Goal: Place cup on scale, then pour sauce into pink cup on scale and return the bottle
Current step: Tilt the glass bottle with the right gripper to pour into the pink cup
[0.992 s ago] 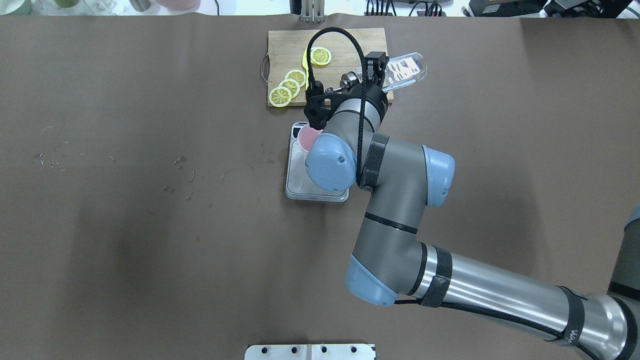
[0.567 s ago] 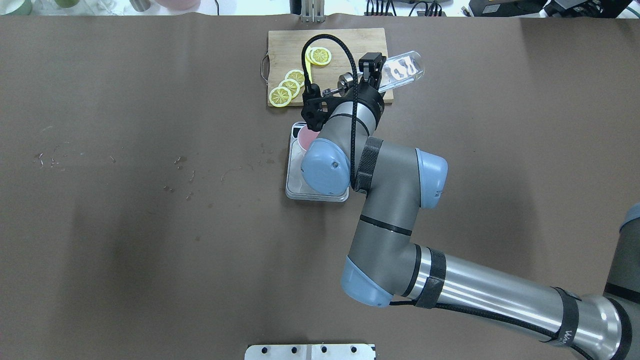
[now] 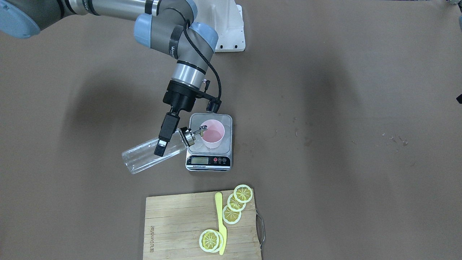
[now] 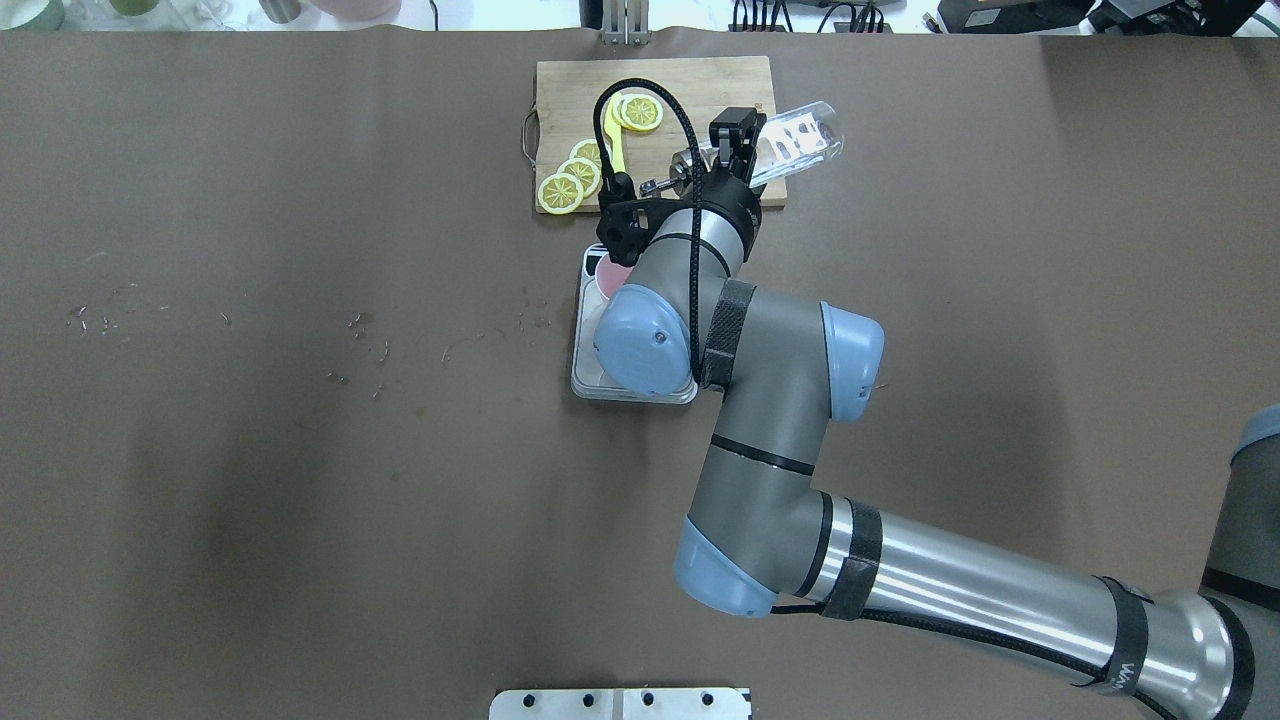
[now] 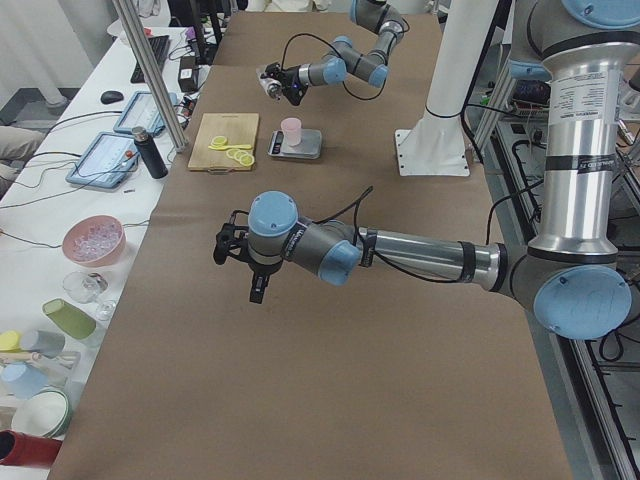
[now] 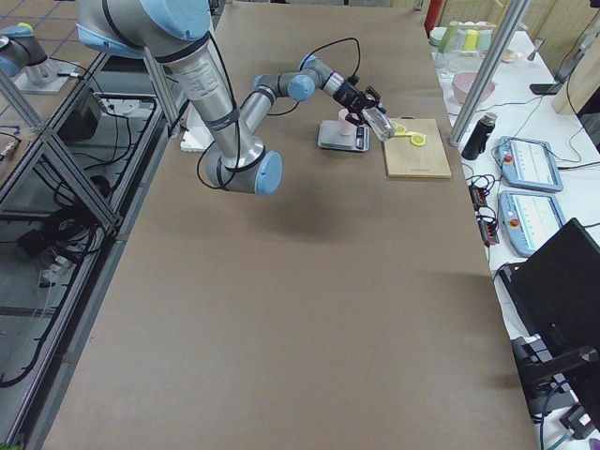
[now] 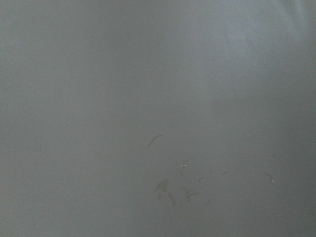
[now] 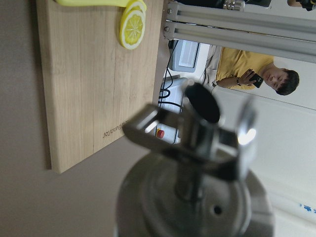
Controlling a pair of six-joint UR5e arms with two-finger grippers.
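The pink cup (image 3: 213, 134) stands upright on the scale (image 3: 208, 161), toward its back end. My right gripper (image 3: 162, 146) is shut on the clear glass bottle (image 3: 149, 154), which it holds tipped nearly flat. The bottle's metal pourer cap (image 3: 187, 136) points at the cup, with the spout tip over the rim. I cannot make out the clear sauce or any stream. Overhead, my right arm covers most of the cup (image 4: 608, 276) and the scale (image 4: 584, 384); the bottle (image 4: 798, 139) juts right. The left gripper (image 5: 250, 283) hovers over bare table far away; I cannot tell its state.
A wooden cutting board (image 3: 173, 231) with lemon slices (image 3: 231, 213) and a yellow knife (image 3: 220, 224) lies just beyond the scale. A white base plate (image 3: 227, 32) sits on the robot's side. The right wrist view shows a seated person (image 8: 247, 74) off the table.
My right wrist and forearm have barely shifted left, carrying the tipped bottle with them, and its spout is still over the cup. The cup and scale have stayed put.
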